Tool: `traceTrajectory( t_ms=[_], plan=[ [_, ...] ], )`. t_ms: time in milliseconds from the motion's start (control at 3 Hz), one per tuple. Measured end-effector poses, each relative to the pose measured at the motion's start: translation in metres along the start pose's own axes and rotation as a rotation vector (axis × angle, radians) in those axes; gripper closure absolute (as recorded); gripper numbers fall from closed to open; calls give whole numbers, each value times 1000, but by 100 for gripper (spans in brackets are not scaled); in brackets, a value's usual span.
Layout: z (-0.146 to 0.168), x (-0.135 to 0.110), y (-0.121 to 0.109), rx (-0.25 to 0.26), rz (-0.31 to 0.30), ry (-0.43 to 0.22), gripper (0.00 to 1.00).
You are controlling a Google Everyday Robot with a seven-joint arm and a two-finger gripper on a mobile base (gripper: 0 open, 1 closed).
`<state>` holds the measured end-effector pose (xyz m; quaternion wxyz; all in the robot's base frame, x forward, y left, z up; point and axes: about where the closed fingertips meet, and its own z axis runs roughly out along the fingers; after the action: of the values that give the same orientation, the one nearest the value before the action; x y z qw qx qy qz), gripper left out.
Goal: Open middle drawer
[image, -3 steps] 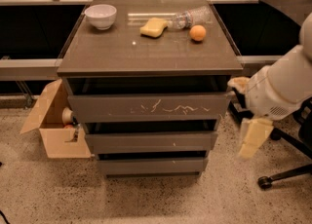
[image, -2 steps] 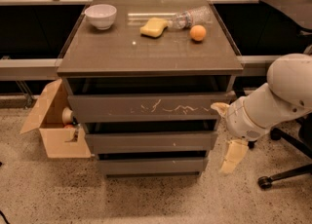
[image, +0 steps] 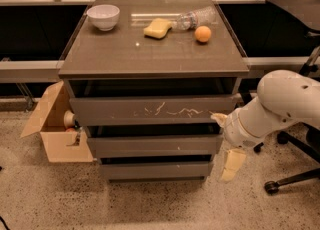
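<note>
The middle drawer [image: 150, 146] is a plain dark grey-brown front with a tiny white chip right of centre. It sits between the scratched top drawer front [image: 150, 110] and the narrower bottom drawer front [image: 155, 170], and looks shut or nearly shut. My gripper [image: 225, 143] is at the right end of the middle drawer, on the white arm coming in from the right. Its cream fingers are spread: one fingertip [image: 218, 119] is by the top drawer's lower right corner, and the other finger [image: 231, 165] hangs beside the bottom drawer. It holds nothing.
On the cabinet top [image: 125, 54] are a white bowl [image: 103, 16], a yellow sponge [image: 157, 27], a lying plastic bottle [image: 195, 19] and an orange [image: 202, 33]. An open cardboard box [image: 52, 131] stands left of the cabinet. An office chair base [image: 292, 176] is at the right.
My arm has swung left and down, bringing the gripper from beside the cabinet's right side to the right end of the middle drawer. The drawers have not moved.
</note>
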<state>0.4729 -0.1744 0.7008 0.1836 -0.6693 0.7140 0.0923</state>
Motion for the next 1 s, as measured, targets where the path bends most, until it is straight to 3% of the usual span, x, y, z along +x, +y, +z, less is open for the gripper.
traceTrajectory(
  t_ms=[667,1000],
  plan=[
    [125,48,-13,-43,-90,69,0],
    [183,68,-29,-52,-102,48,0]
  ],
)
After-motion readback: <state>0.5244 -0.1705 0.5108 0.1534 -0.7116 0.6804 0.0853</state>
